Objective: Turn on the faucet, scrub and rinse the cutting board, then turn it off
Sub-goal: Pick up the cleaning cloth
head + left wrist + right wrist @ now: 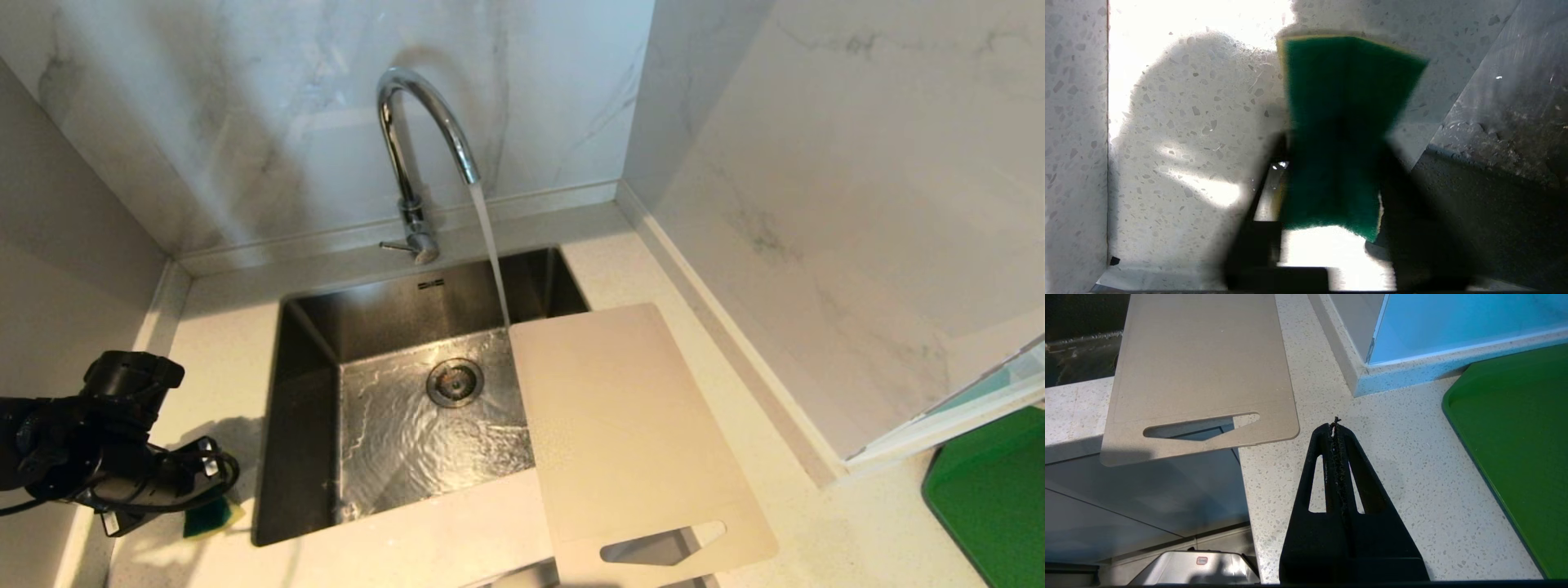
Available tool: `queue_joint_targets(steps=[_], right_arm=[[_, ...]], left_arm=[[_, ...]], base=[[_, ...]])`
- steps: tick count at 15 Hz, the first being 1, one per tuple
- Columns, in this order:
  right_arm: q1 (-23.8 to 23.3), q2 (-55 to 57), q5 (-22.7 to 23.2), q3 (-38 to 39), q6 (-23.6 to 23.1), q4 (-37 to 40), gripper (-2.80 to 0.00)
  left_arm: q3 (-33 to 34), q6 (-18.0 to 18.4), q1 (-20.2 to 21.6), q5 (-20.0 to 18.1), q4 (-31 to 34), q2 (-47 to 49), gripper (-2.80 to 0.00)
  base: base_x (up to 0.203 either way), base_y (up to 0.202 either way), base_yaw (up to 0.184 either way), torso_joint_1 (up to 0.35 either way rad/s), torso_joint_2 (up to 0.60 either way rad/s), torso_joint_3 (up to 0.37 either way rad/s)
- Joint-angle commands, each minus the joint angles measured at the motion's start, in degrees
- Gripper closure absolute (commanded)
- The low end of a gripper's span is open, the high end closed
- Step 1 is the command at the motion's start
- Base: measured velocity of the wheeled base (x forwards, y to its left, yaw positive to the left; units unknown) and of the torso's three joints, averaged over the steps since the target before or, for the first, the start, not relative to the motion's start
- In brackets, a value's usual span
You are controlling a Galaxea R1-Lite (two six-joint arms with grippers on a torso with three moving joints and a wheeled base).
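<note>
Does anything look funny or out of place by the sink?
Yes. The cutting board lies crooked, one end over the sink, its slotted handle end sticking out past the counter's front edge. Water from the faucet runs past its corner into the sink, not onto it.

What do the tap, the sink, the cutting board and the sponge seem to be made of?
Tap: polished chrome-like metal, mirror shine.
Sink: brushed steel by its dull grey sheen.
Cutting board: probably plastic, thin, matte, off-white.
Sponge: yellow foam under a fuzzy green scouring layer.
</note>
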Motion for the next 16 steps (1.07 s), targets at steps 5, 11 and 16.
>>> queue_joint_targets(steps=[5, 11, 16], right_arm=[[0.0, 0.0, 0.0, 0.0, -0.1, 0.0, 0.0], [0.0, 0.0, 0.0, 0.0, -0.1, 0.0, 0.0], [0.0, 0.0, 0.0, 0.0, 0.0, 0.0, 0.0]], left_arm=[[-0.1, -0.3, -0.2, 0.1, 0.0, -0.6, 0.0], [-0.9, 0.1, -3.2, 0.3, 3.9, -10.9, 0.0], [-10.2, 7.6, -3.3, 1.1, 14.6, -20.6, 0.0]], base=[[0.0, 0.0, 0.0, 0.0, 0.0, 0.0], [0.0, 0.0, 0.0, 0.0, 0.0, 0.0], [0.0, 0.0, 0.0, 0.0, 0.0, 0.0]])
